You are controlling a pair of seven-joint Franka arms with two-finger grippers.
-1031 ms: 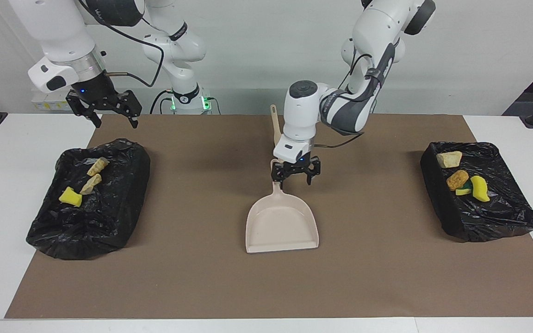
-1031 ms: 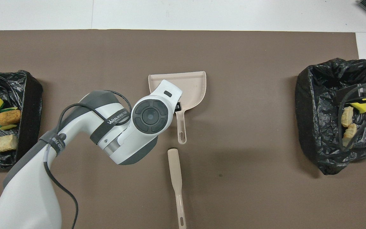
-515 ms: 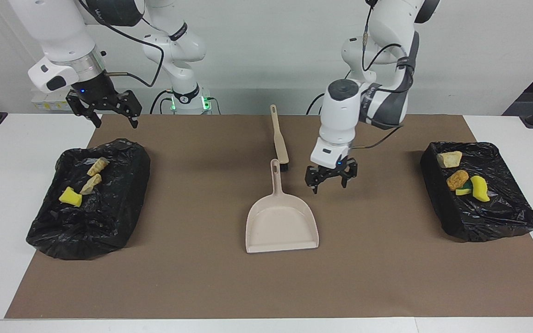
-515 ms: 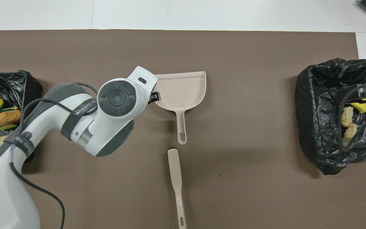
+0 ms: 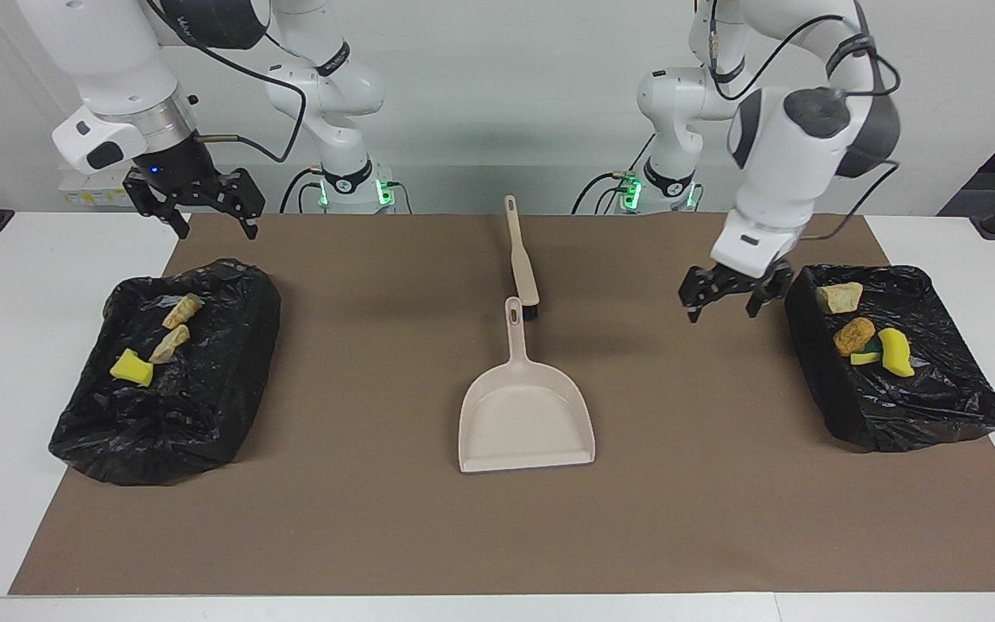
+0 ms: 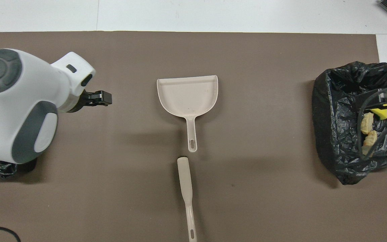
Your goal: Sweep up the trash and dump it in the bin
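Seven bits of trash (image 5: 895,352) lie in the two black bins, and I see none on the brown surface (image 5: 377,518). Four are in the bin at my left arm's end (image 5: 817,380): a pale lump, a brown lump, a yellow sponge and a thin green and yellow scrap. Three are in the bin at my right arm's end (image 5: 230,380): two tan lumps and a yellow sponge.

My left hand (image 5: 722,311) hangs high over the surface, just beside its bin, not touching it. Its fingers are spread wide and hold nothing. My right hand (image 5: 217,229) waits up in the air over the rim of the other bin, spread wide and holding nothing too.

The dustpan (image 5: 525,419) sits flat in the middle with nothing in it. The brush (image 5: 522,259) lies by its handle, nearer to me.

I think the job is as good as done, so the step now is to get my left arm out of the way. To do it well, I should keep the hand high and pull it home. The bag is loose and crinkly, and a low finger could snag it and tip the trash out. I should also go slow and steer clear of the dustpan and brush
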